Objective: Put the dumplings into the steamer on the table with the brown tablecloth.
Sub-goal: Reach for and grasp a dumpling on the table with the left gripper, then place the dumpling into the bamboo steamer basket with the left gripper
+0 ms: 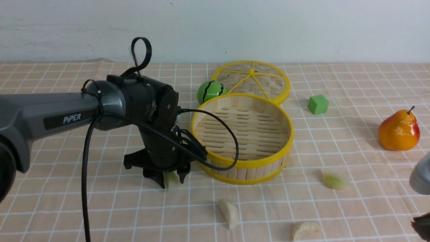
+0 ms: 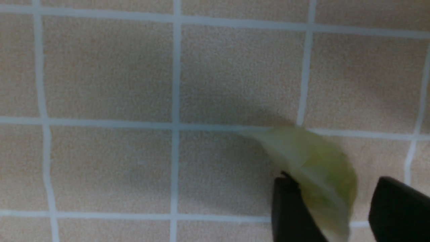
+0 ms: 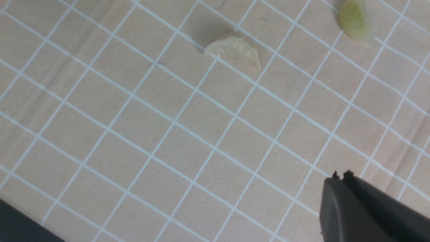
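Dumpling (image 2: 312, 161), pale green, lies on the cloth (image 1: 100, 201) just beside the steamer (image 1: 242, 165), between the left gripper's (image 2: 336, 201) parted jaws, one side untouched; centre it, then squeeze gently. Right gripper (image 3: 341, 174) looks closed.

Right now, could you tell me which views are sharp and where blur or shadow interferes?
Left wrist view: the green dumpling is smeared and soft, a shadow on the tablecloth beside it. Right wrist view: crisp on the cream dumpling. Front view: evenly lit, sharp, soft shadow beside the pear.
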Robot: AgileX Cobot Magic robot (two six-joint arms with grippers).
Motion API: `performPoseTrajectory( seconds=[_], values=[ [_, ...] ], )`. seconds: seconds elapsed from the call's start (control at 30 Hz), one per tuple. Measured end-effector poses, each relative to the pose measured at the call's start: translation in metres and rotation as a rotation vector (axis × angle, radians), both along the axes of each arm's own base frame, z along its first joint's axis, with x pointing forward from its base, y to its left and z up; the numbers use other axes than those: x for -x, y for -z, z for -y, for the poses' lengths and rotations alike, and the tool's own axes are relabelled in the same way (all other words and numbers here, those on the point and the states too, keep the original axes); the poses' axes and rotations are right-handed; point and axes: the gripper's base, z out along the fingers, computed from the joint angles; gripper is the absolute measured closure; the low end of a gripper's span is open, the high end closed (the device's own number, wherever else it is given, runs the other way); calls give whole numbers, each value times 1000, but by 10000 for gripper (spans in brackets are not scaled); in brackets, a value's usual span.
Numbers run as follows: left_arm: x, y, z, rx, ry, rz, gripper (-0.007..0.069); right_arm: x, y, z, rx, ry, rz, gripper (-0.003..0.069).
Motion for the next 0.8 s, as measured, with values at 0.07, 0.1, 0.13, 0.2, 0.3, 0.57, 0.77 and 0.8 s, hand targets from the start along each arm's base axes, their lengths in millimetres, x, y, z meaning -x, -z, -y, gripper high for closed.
performPoseTrajectory(
  seconds=[0.07,0.1,0.13,0.2,0.3,0.57,0.77,0.8],
  values=[
    [0,2,0,-2,-4,-3,386,0,0,0,2,0,1,662],
    [-1,2,0,-6,-5,-4,438,0,0,0,3,0,2,662],
    [-1,2,0,-6,-5,-4,441,0,0,0,4,0,3,662],
    [-1,2,-1,-13,-1,-2,446,0,0,0,5,0,4,660],
    [-1,2,-3,-49,15,-2,446,0,0,0,5,0,4,659],
    [-3,-45,-9,-115,104,64,446,0,0,0,5,0,4,659],
    [1,-121,28,6,229,247,446,2,-2,2,-7,8,12,659],
    [2,-128,38,21,253,272,446,3,-3,3,-15,13,18,659]
  ],
)
